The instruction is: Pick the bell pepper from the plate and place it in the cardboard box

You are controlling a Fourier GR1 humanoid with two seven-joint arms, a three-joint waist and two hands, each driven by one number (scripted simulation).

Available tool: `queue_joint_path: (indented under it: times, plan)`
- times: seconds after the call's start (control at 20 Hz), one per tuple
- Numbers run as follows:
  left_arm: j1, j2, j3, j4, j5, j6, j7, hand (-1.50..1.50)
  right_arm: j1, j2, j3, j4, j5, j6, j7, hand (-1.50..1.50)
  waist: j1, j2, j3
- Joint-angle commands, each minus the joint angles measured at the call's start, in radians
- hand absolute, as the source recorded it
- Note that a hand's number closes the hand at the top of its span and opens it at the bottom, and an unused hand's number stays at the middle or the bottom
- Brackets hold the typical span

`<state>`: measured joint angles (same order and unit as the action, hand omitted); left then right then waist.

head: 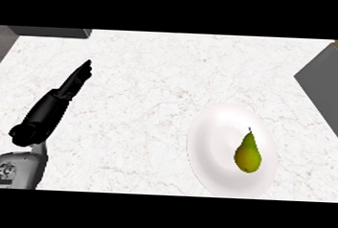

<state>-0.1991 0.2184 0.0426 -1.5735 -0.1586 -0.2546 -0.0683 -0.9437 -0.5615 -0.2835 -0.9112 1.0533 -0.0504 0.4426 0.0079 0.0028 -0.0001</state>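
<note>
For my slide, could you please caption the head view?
Left hand open over the marble counter; a pear-shaped green fruit lies on the white plate.

No legible text, labels, brands, numbers or signs observed on any surface in the head view. Nothing readable to record.

Counter [152, 86] finished in white veined marble, smooth; plate [213, 137] glossy white; pear [248, 153] skin smooth, slightly shiny.
</note>
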Motion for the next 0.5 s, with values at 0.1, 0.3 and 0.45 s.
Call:
queue_joint_path:
  times: [0.1, 0.3, 0.45]
  plan:
    - [-0.008, -0.001, -0.003, 0.022, -0.016, 0.004, -0.032, 0.00, 0.016, -0.109, -0.048, 0.206, -0.053, 0.182, -0.079, 1.50, 0.008, 0.007, 0.000]
    - [-0.057, -0.009, 0.003, 0.041, -0.009, 0.006, 0.014, 0.00, 0.034, -0.151, -0.056, 0.253, -0.082, 0.284, -0.118, 1.50, -0.002, 0.002, 0.000]
    - [0.023, -0.025, -0.024, -0.019, -0.014, 0.001, 0.017, 0.00, 0.075, -0.232, -0.087, 0.348, -0.111, 0.323, -0.253, 1.50, 0.008, 0.002, 0.001]
